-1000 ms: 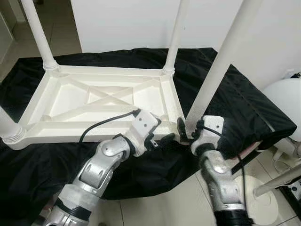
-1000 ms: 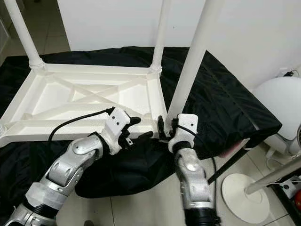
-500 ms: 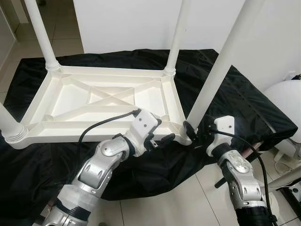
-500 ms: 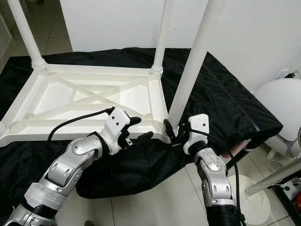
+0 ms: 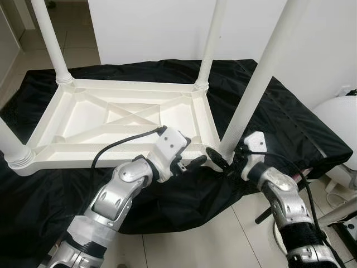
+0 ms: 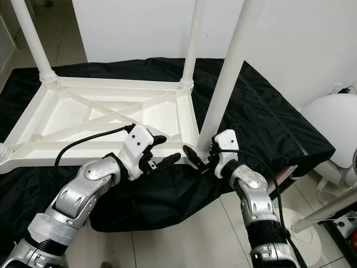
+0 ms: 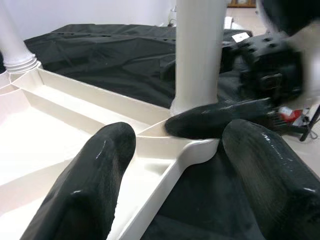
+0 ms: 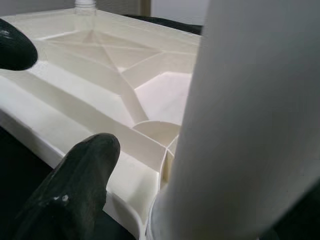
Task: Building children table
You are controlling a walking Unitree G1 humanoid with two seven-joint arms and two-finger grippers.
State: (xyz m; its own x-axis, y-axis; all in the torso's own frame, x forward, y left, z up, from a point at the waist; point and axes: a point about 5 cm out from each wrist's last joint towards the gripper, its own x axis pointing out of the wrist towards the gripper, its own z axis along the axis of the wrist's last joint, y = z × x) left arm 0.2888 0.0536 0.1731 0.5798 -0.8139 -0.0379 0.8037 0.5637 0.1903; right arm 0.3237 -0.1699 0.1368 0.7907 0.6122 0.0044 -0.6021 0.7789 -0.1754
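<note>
Tabletop (image 5: pixel 111 120), white, upside down on black cloth (image 5: pixel 290 123), four legs up. Near-corner leg (image 5: pixel 256 84): right gripper (image 6: pixel 202 159) spread at its foot, one finger across the socket, nothing clamped. Left gripper (image 5: pixel 192 163) open, straddling the corner rim just beside. Advice: steady the corner, close squarely around the leg base.

A room in a home is suggested by the pale tiled floor (image 5: pixel 184 248) and plain white wall (image 5: pixel 145 28). A white fan base (image 6: pixel 290 226) is seen on the tiles, beside a black cloth (image 5: pixel 290 123) that is spread out.
</note>
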